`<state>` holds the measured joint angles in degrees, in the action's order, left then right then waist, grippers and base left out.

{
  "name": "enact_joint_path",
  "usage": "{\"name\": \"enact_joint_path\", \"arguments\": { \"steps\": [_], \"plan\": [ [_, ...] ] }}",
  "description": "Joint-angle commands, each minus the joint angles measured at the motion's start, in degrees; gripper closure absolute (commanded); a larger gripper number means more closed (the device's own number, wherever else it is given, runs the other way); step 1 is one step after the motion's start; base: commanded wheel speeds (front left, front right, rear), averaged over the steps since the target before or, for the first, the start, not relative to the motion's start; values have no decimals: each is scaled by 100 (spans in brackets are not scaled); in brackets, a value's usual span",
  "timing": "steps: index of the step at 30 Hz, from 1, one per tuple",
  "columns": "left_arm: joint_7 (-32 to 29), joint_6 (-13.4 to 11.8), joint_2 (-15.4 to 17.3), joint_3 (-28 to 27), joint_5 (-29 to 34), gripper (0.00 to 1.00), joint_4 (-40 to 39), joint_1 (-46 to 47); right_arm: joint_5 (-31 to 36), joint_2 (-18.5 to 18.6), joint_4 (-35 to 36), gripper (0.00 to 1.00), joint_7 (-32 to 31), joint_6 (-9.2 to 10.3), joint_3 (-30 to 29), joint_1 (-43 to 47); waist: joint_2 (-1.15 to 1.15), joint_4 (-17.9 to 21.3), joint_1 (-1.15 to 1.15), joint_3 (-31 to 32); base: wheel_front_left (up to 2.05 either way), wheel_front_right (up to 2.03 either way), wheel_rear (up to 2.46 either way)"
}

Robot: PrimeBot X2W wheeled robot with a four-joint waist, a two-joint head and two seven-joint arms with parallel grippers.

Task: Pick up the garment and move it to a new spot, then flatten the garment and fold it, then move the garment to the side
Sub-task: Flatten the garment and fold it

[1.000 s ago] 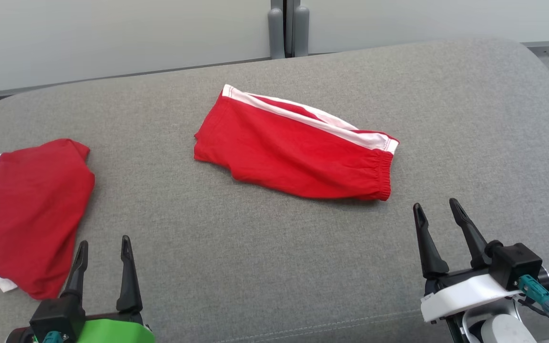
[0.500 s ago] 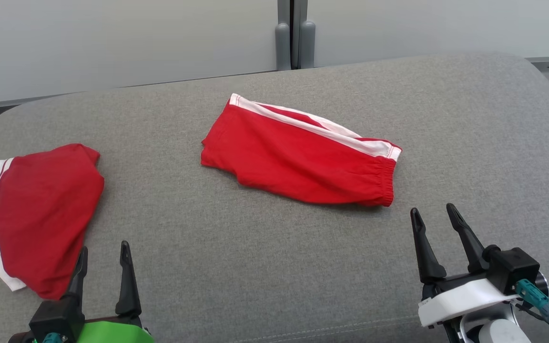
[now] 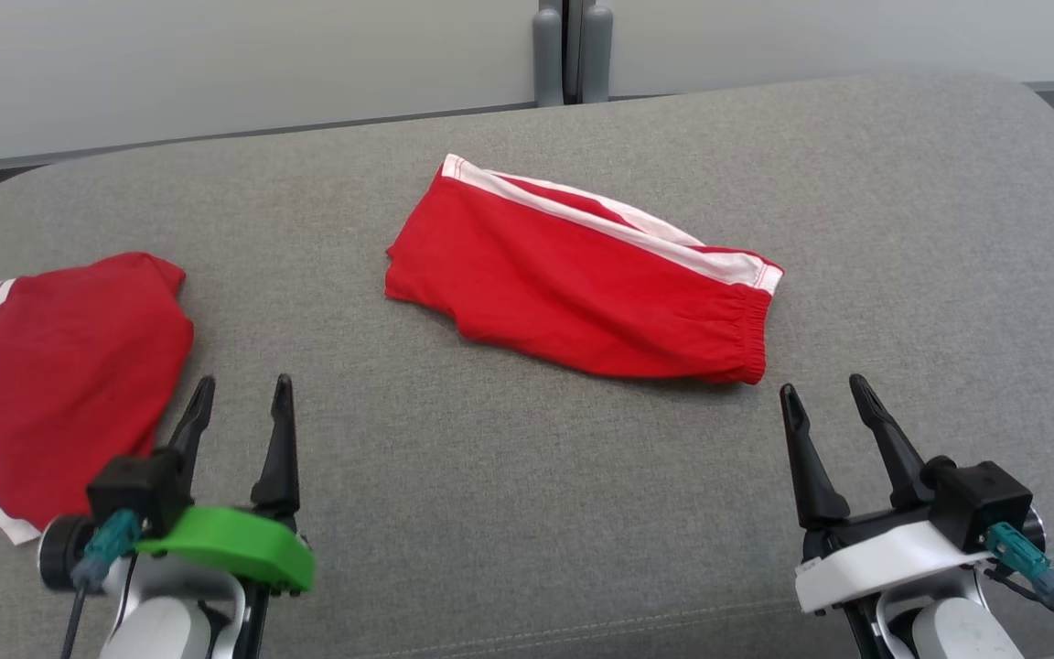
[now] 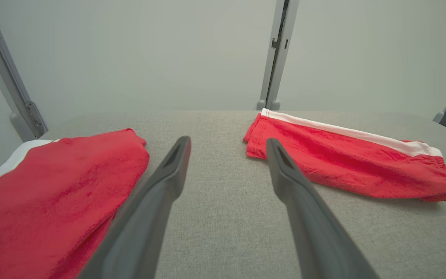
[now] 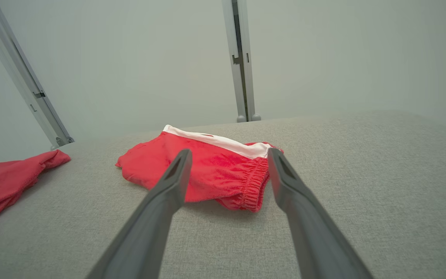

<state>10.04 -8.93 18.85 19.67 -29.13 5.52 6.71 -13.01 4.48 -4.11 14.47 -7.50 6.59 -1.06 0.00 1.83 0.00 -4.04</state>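
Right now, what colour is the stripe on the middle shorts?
White stripe on red shorts; head view shows it best.

Red shorts (image 3: pixel 582 293) with a white side stripe are seen lying near the middle of a grey padded surface (image 3: pixel 527 513), the elastic waistband turned toward the right. A second red and white garment (image 3: pixel 60 366) is noted at the left edge, well apart from the shorts. The left gripper (image 3: pixel 244 383) is held just beside that garment, fingers spread and empty. The right gripper (image 3: pixel 822 384) is held near the waistband, fingers likewise spread and empty.
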Motion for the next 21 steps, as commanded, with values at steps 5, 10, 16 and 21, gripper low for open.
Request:
{"name": "enact_joint_path", "arguments": {
  "steps": [5, 10, 16, 21],
  "plan": [
    [-455, 513, -39, 200, -188, 0, 567, 1007, 14, 28, 101, 0, -21, 1, 84, -247, 0, 225, 0, -418, 0, 0, 0],
    [-945, 1078, -158, 346, -443, 0, 1527, 2070, -32, -3, 99, 0, 12, 2, 196, -500, 0, 626, 0, -871, 0, 0, 0],
    [-1561, 1510, -231, 463, -782, 0, 3003, 3285, -171, -94, -11, 0, 67, 2, 329, -810, 0, 1213, 0, -1435, 0, 0, 0],
    [-1854, 1602, -119, 374, -1086, 0, 3925, 3862, -282, -130, 10, 0, 71, 2, 385, -956, 0, 1541, 0, -1719, 0, 0, 0]
  ]
}}
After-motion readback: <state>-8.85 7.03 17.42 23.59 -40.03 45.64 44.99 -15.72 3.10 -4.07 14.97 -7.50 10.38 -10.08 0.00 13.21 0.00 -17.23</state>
